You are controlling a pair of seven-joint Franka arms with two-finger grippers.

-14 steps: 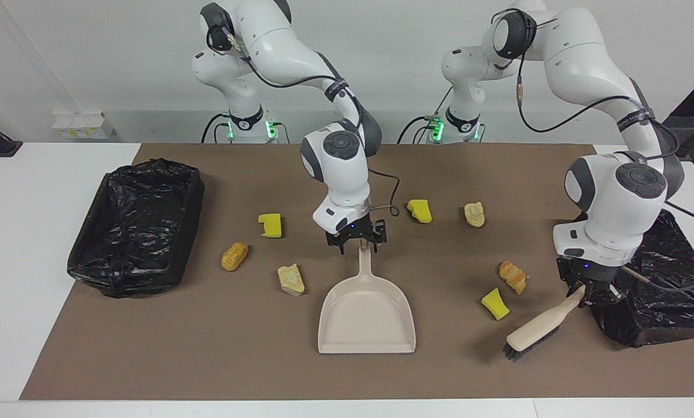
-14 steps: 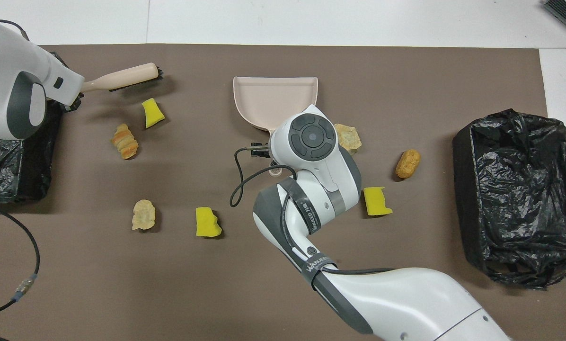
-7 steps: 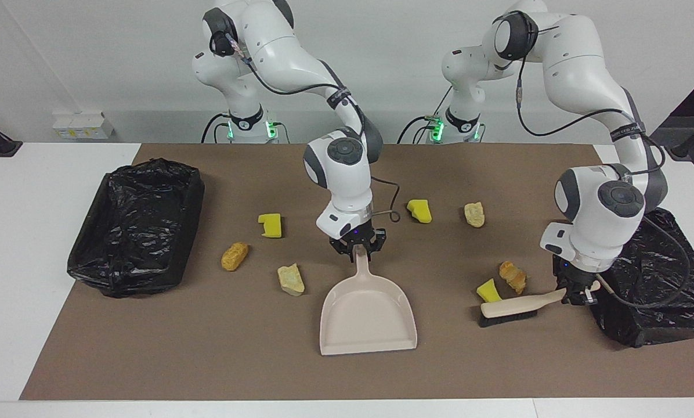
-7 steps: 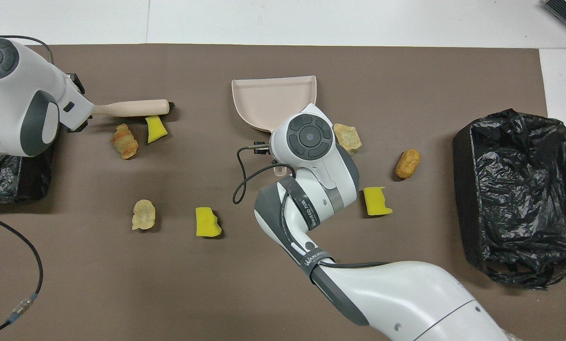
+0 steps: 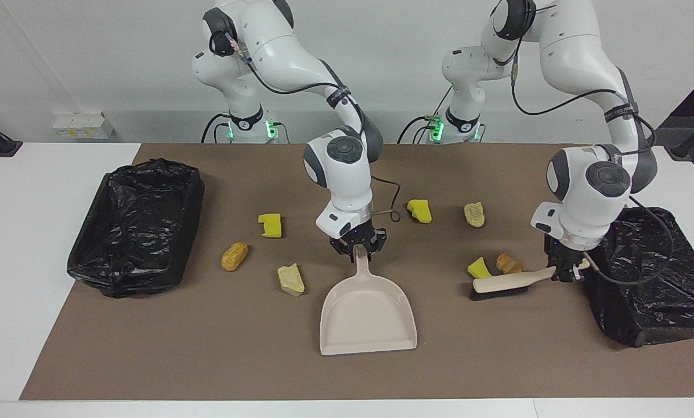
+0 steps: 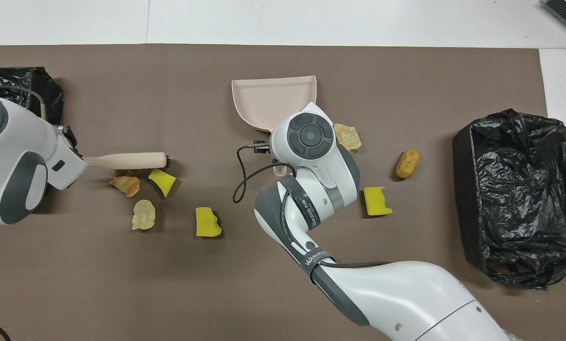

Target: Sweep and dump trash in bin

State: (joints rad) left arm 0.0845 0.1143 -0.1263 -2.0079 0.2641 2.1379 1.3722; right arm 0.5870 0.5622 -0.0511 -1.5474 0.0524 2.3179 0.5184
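My right gripper (image 5: 358,248) is part open around the handle of the beige dustpan (image 5: 367,313), which lies flat mid-table with its mouth away from the robots. My left gripper (image 5: 566,273) is shut on the handle of the brush (image 5: 506,284), whose bristles rest on the mat against a yellow chunk (image 5: 479,268) and an orange lump (image 5: 506,263). Other trash lies scattered: a yellow chunk (image 5: 419,211), a tan lump (image 5: 474,214), a yellow chunk (image 5: 270,225), an orange-brown lump (image 5: 234,256) and a tan lump (image 5: 291,279) beside the dustpan. In the overhead view the right wrist hides the dustpan (image 6: 273,102) handle.
A black-lined bin (image 5: 135,226) stands at the right arm's end of the brown mat. A second black-lined bin (image 5: 649,278) stands at the left arm's end, beside the left gripper. A cable (image 5: 390,212) loops from the right wrist.
The right gripper has partly closed around the dustpan handle. The left arm has swung the brush level and dragged it toward the robots, pushing the yellow chunk and the orange lump along.
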